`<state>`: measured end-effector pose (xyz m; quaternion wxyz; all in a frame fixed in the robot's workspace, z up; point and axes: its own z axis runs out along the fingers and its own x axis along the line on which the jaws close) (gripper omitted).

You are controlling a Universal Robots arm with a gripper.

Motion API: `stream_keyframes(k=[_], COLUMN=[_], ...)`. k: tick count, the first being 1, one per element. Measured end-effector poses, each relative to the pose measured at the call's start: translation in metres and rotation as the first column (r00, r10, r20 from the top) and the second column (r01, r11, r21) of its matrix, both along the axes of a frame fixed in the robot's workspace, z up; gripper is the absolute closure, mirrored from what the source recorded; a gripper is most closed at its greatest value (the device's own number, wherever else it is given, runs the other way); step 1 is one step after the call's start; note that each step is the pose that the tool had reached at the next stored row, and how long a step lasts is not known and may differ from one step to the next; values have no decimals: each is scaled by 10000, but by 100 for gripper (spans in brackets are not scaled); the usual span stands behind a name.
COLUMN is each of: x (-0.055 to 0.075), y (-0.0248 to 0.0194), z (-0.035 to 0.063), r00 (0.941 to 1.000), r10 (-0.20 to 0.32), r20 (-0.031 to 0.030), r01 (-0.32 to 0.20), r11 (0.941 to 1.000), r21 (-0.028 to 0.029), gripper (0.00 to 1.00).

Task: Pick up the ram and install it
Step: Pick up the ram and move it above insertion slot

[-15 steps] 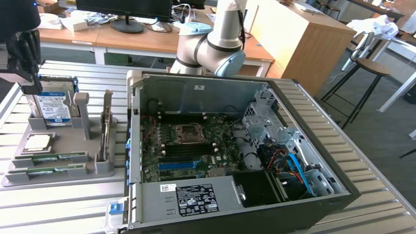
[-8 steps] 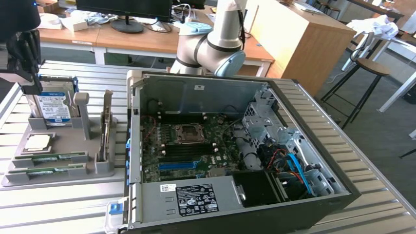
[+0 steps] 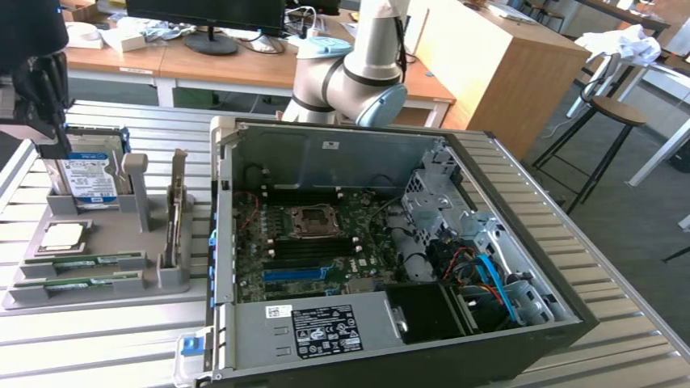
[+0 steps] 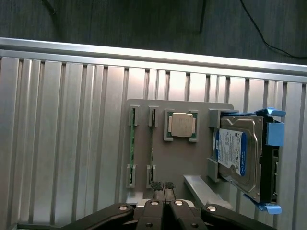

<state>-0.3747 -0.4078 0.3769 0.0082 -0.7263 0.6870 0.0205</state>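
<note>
Two ram sticks, long thin green boards, stand on edge in the slots of a grey holder tray (image 3: pixel 108 295). In the exterior view they are at the tray's near end, ram (image 3: pixel 84 262) and ram (image 3: pixel 76 283). From the wrist, each ram (image 4: pixel 130 148) (image 4: pixel 151 143) shows as a thin green line. My gripper (image 4: pixel 163 186) is shut with nothing between its fingers and hangs well above the tray. In the exterior view the gripper (image 3: pixel 45 133) is at the far left, over the tray's far end.
The tray also carries a square silver processor chip (image 4: pixel 182 125) and a hard drive (image 4: pixel 237 158) in a blue bracket. An open computer case (image 3: pixel 389 242) with its motherboard exposed stands at the exterior view's right of the tray. All of it rests on a ribbed metal table (image 4: pixel 62 143).
</note>
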Motion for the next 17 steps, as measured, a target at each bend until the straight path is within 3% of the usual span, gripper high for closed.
stream_keyframes(k=[12, 17], x=[0, 0], y=[-1, 0], z=[-197, -201], r00=[10000, 10000], r10=[0, 0], r20=[-1, -2], r01=[0, 0], r11=[10000, 10000], r21=[0, -1], gripper=[90, 90])
